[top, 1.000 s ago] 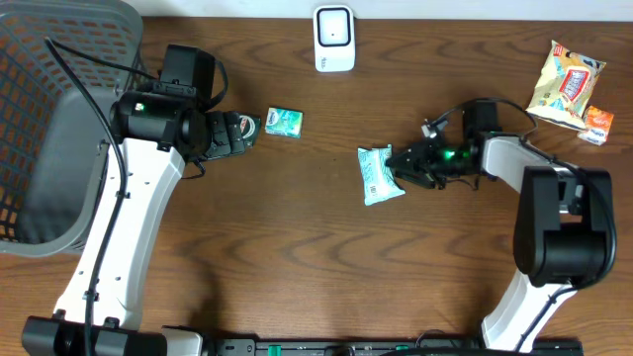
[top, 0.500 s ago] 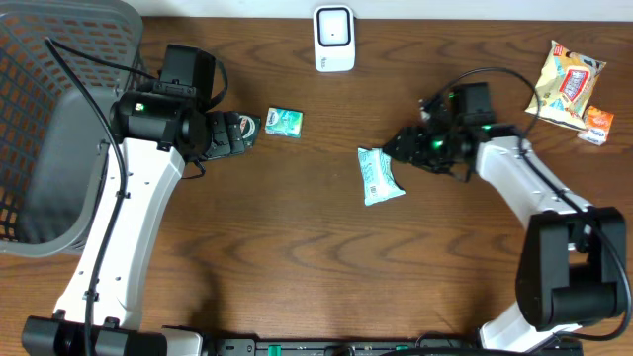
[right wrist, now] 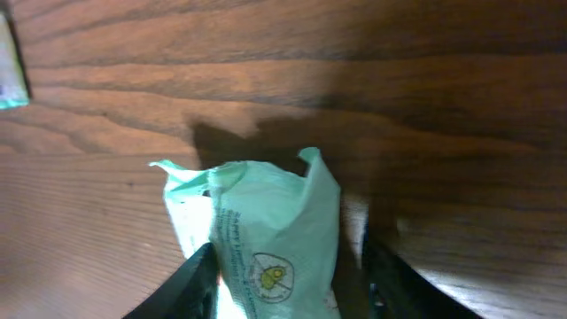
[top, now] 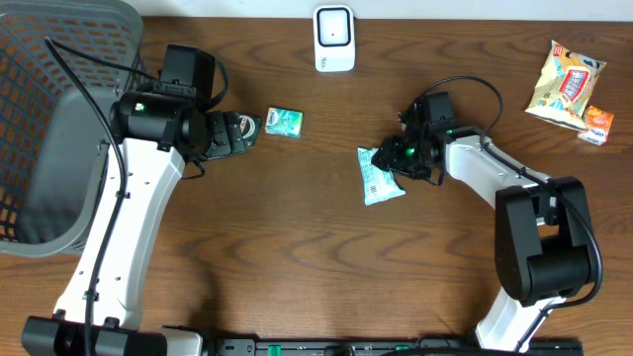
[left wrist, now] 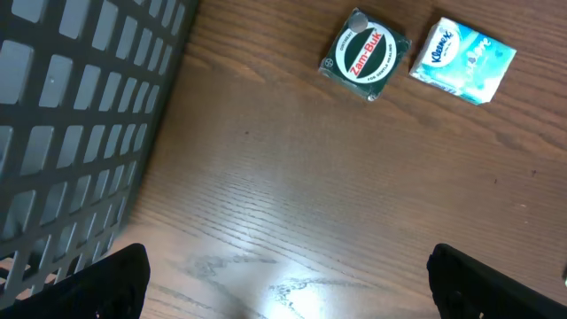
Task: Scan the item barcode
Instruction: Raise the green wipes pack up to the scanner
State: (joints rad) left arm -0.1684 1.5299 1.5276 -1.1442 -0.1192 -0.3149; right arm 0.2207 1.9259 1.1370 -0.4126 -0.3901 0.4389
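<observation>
A crumpled pale green packet [top: 379,176] lies on the wooden table right of centre. My right gripper [top: 401,158] is at its upper right end. In the right wrist view the packet [right wrist: 266,230] stands up between the two dark fingers of the right gripper [right wrist: 288,279]: the left finger touches it, and a thin dark strip shows beside the right finger. The white scanner [top: 334,38] stands at the table's far edge. My left gripper [top: 247,132] hangs wide open over bare wood, nothing between the jaws of the left gripper [left wrist: 283,283].
A small Kleenex pack [top: 284,122] lies by the left gripper, with a square green Zam-Buk box [left wrist: 363,55] beside the pack [left wrist: 462,60]. A grey mesh basket [top: 59,129] fills the far left. A yellow snack bag [top: 566,84] and small orange pack [top: 597,126] lie far right.
My right arm swung up from the packet's right edge, then came leftward onto its upper end; its fingers widened and narrowed again. The packet and the left arm have stayed in place.
</observation>
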